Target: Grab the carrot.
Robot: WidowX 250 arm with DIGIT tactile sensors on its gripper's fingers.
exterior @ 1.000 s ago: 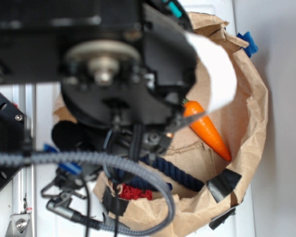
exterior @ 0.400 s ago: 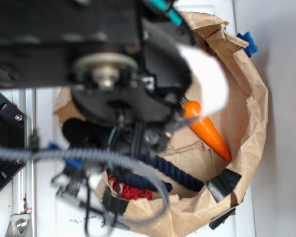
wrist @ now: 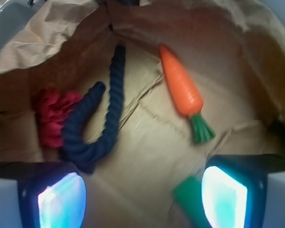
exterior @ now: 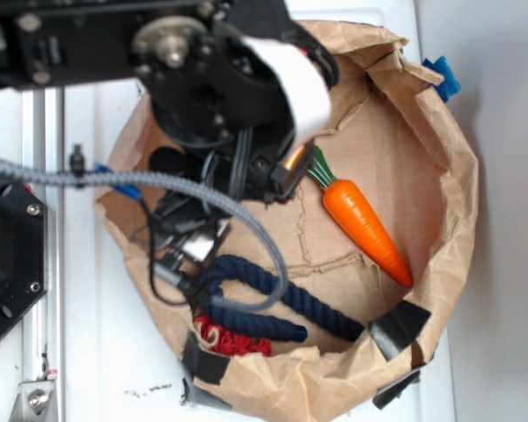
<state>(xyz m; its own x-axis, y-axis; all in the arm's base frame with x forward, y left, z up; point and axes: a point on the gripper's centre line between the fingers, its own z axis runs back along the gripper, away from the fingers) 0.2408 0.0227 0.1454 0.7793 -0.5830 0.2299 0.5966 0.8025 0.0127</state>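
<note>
My gripper (wrist: 142,192) is wide open. The carrot (wrist: 181,89) lies ahead, a bit right, slanted, its green top nearest my right finger (wrist: 224,197).

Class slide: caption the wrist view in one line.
Open jaws above a paper bag holding a carrot, blue rope and red rope.
</note>
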